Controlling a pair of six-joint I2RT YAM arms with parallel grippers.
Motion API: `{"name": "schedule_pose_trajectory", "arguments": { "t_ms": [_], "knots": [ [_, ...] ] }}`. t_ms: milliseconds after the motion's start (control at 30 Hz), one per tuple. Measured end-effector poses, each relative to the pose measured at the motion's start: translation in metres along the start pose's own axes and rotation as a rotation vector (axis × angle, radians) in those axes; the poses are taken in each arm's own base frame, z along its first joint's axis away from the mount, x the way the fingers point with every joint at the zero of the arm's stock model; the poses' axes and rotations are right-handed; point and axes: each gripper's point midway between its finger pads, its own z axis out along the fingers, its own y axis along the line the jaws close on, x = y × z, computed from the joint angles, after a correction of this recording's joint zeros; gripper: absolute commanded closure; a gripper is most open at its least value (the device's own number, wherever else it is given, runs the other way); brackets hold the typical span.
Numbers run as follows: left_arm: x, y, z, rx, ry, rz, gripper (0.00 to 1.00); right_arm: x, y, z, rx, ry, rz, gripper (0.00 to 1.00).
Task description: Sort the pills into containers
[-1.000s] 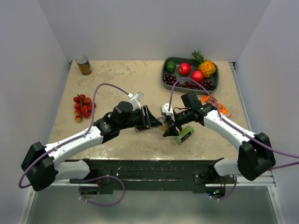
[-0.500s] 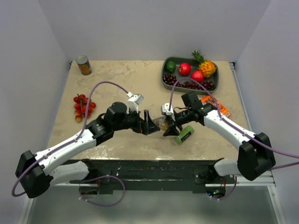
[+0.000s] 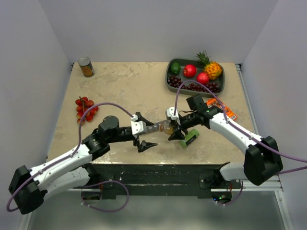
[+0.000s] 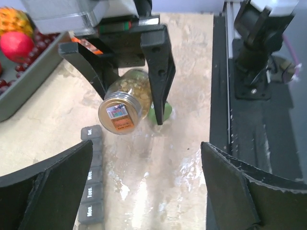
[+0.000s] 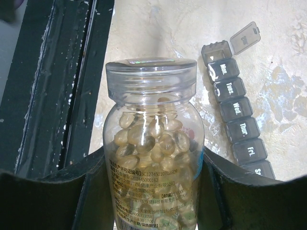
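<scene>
My right gripper [image 5: 153, 184] is shut on a small clear bottle [image 5: 152, 143] full of yellowish pills [image 5: 158, 139]. The bottle's clear cap [image 5: 151, 79] is on. In the top view the bottle [image 3: 167, 128] hangs just above the table centre in the right gripper [image 3: 173, 130]. My left gripper [image 3: 148, 135] stands open a short way to the left of it, holding nothing. From the left wrist the bottle [image 4: 123, 104] shows ahead, beyond the open left gripper [image 4: 146, 146]. The grey strip of containers [image 5: 236, 112] lies on the table, its end lid [image 5: 245, 36] flipped open. The strip [image 4: 92, 184] runs beside my left finger.
A green cylinder [image 3: 189, 138] lies under the right gripper. A dark fruit tray [image 3: 168, 82] sits at the back right with an orange packet [image 3: 221, 108] near it. Cherry tomatoes [image 3: 85, 108] lie at the left and a can [image 3: 86, 67] in the far left corner.
My left gripper has opened wide and drawn back to the left and nearer, away from the bottle. The right gripper has held still with the bottle.
</scene>
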Motion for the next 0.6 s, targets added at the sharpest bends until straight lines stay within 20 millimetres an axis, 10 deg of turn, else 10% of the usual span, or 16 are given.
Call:
{"name": "schedule_pose_trajectory", "arguments": {
  "t_ms": [400, 600],
  "knots": [
    [0.01, 0.016, 0.037, 0.055, 0.032, 0.071, 0.21, -0.001, 0.001, 0.0, -0.01, -0.009, -0.016, 1.0],
    [0.011, 0.015, 0.047, 0.077, 0.024, 0.064, 0.45, -0.002, 0.003, 0.0, -0.017, -0.013, -0.015, 1.0]
  ]
}}
